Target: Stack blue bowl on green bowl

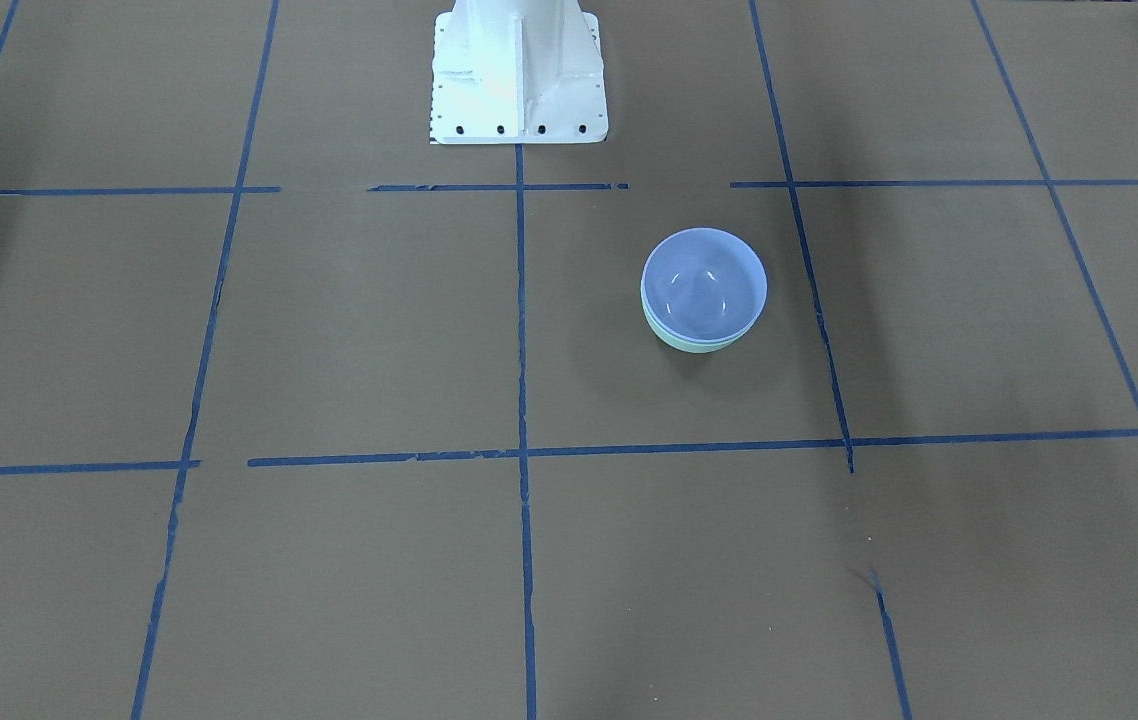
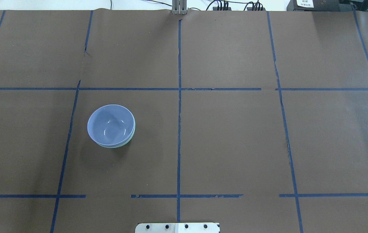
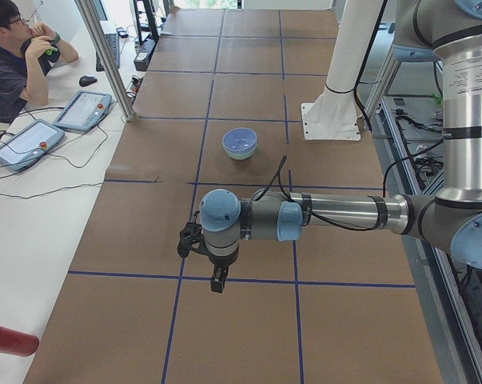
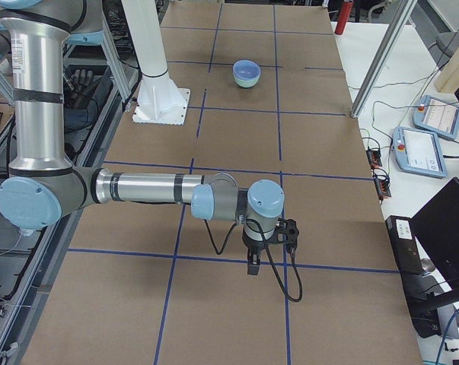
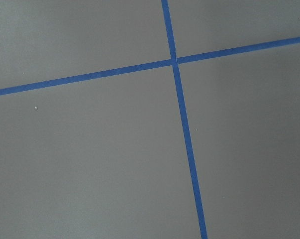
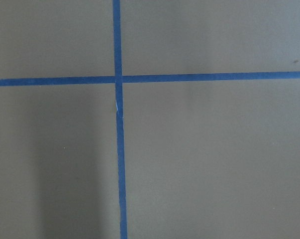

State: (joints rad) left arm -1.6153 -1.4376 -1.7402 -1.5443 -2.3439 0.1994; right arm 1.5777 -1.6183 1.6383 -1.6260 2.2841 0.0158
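Note:
The blue bowl (image 1: 704, 285) sits nested inside the green bowl (image 1: 694, 343), of which only a thin mint rim shows beneath it. The stack stands left of centre in the overhead view, blue bowl (image 2: 110, 124) over green rim (image 2: 133, 132). It also shows in the side views (image 3: 241, 140) (image 4: 247, 71). My left gripper (image 3: 217, 282) hangs over the table far from the bowls, in the exterior left view only. My right gripper (image 4: 253, 265) hangs likewise, in the exterior right view only. I cannot tell whether either is open or shut. Both wrist views show only brown paper and blue tape.
The white robot base (image 1: 519, 90) stands at the table's robot side. Blue tape lines grid the brown table cover. An operator (image 3: 9, 64) sits beside control pendants (image 3: 85, 110) on a side table. A metal post (image 3: 105, 56) stands at the table edge.

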